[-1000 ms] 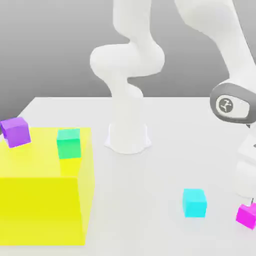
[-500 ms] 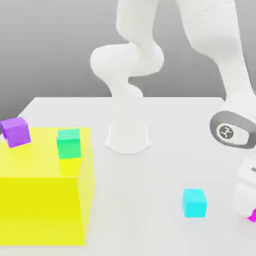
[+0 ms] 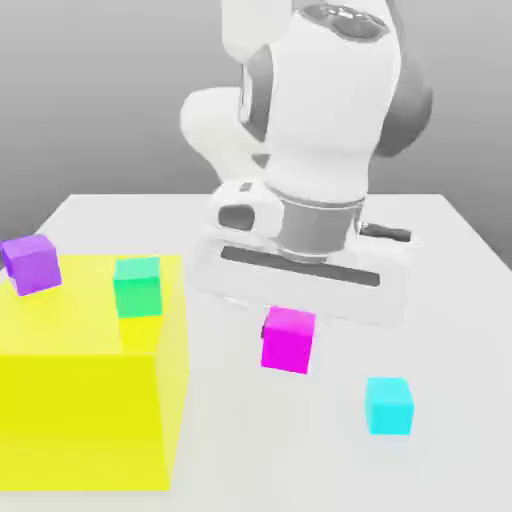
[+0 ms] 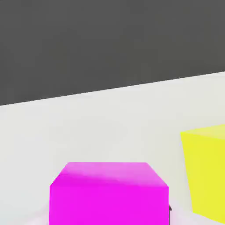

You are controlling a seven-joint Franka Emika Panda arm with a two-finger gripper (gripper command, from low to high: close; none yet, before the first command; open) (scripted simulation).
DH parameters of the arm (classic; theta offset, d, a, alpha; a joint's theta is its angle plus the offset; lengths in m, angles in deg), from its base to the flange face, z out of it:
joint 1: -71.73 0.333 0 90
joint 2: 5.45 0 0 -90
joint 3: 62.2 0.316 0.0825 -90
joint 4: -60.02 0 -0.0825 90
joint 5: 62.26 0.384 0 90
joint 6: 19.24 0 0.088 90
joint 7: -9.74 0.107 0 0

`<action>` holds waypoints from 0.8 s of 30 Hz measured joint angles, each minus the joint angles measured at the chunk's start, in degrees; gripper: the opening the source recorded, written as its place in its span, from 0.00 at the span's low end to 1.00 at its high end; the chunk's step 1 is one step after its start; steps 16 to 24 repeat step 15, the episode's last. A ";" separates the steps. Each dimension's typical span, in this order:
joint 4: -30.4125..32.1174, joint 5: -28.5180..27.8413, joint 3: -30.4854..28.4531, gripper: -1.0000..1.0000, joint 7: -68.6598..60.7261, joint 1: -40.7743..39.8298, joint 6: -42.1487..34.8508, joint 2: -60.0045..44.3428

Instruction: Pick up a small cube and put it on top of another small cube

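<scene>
Magenta cube hangs pinched in the gripper, above the table, near the cyan cube.

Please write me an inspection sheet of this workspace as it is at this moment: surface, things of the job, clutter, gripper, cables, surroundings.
Surface: white table, flat.
Job's things: magenta-pink cube held under the hand, off the table; cyan cube on the table towards the exterior view's right; green cube and violet-purple cube on top of the large yellow block.
Clutter: large yellow block, at the exterior view's left.
Grippers: gripper shut on the magenta-pink cube.
Cables: nothing seen.
Surroundings: plain grey backdrop; white robot base stands on the table.
</scene>
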 joint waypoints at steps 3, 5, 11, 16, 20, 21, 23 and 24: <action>0.90 1.90 -3.40 0.00 3.76 -3.91 -4.93 6.23; 1.51 3.15 -5.66 0.00 6.30 -6.57 -8.20 10.43; 7.27 4.80 -8.83 0.00 9.60 -10.10 -4.12 12.62; 8.24 4.83 -8.84 1.00 9.59 -10.19 -2.54 12.02; 8.24 4.83 -8.84 1.00 9.59 -10.19 -2.54 12.02; 8.24 4.83 -8.84 1.00 9.59 -10.19 -2.54 12.02; 8.24 4.83 -8.84 1.00 9.59 -10.19 -2.54 12.02; 8.24 4.83 -8.84 1.00 9.59 -10.19 -2.54 12.02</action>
